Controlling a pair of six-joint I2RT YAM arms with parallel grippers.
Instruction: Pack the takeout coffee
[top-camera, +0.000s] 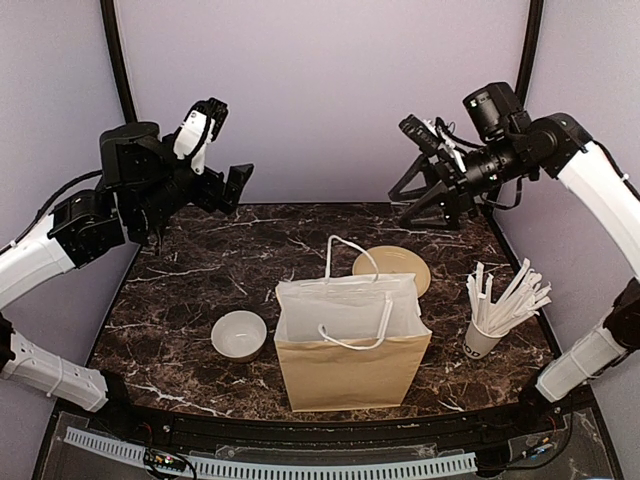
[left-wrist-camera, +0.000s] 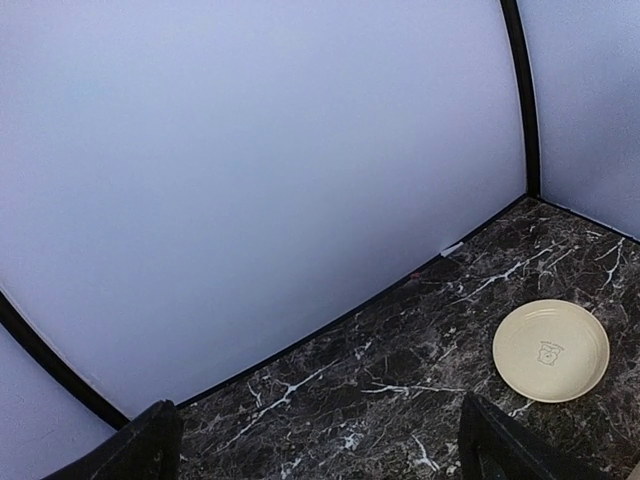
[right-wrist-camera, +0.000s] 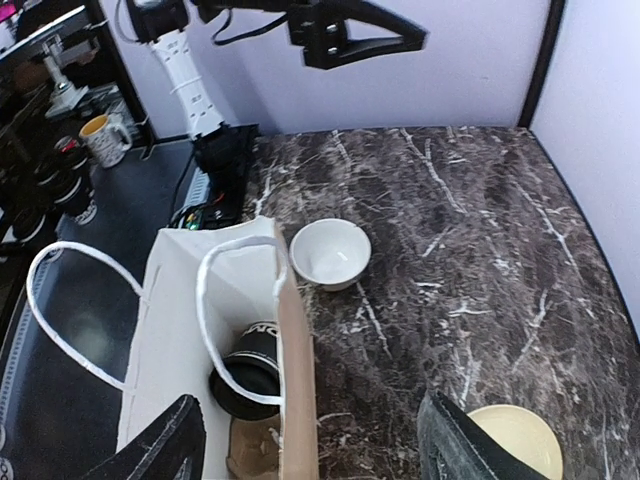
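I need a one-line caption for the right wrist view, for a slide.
Seen past the open right gripper: the takeout coffee inside the paper bag.

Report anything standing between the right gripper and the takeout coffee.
The takeout coffee lies inside the paper bag, below its open top. Seen from the right gripper, a white handle loop crosses over it; the bag's brown side hides its right part.

A paper bag (top-camera: 352, 350) stands at the middle of the tabletop's (top-camera: 200, 270) near edge, with the takeout coffee (right-wrist-camera: 255, 350) inside it. A bowl (top-camera: 239, 335) sits just left of the bag. A plate (top-camera: 391, 270) lies behind it, and a cup of straws (top-camera: 483, 338) stands by the right edge.
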